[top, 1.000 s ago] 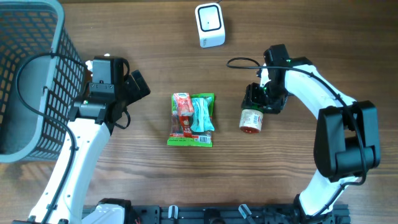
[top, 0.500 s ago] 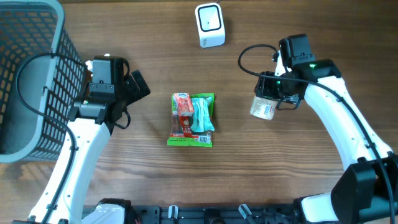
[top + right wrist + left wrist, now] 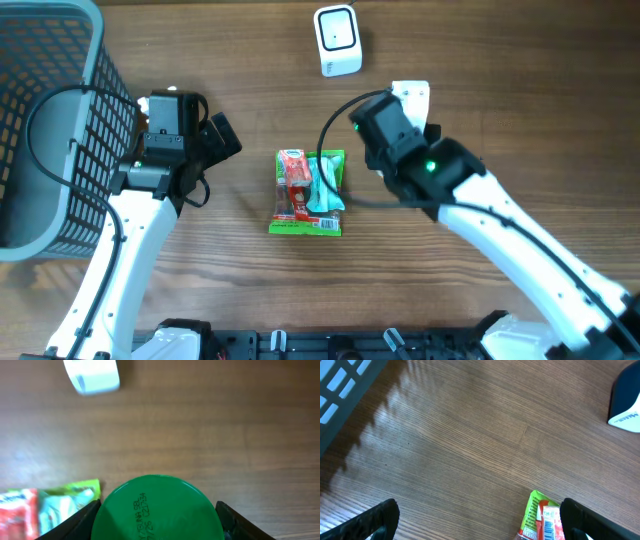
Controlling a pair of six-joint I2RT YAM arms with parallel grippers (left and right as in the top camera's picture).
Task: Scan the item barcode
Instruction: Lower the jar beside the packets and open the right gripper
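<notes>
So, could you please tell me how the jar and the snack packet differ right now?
The jar is clamped in the right gripper; the snack packet lies free on the table. The jar is round and rigid; the snack packet is a flat pouch. Both show green.

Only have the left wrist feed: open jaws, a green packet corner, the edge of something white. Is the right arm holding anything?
Observer: Yes. The right gripper is closed on a jar, seen in the right wrist view between its fingers.
Operator: Barcode showing?
Observer: No. That view faces the green lid, which carries only a printed code line.
Operator: Where's the scanner from there?
Observer: In the overhead view the white scanner stands at the far side, beyond the right wrist and a little to its left, with bare wood between them.
Operator: And the packet?
Observer: The packet lies flat between the arms, just left of the right wrist.
</notes>
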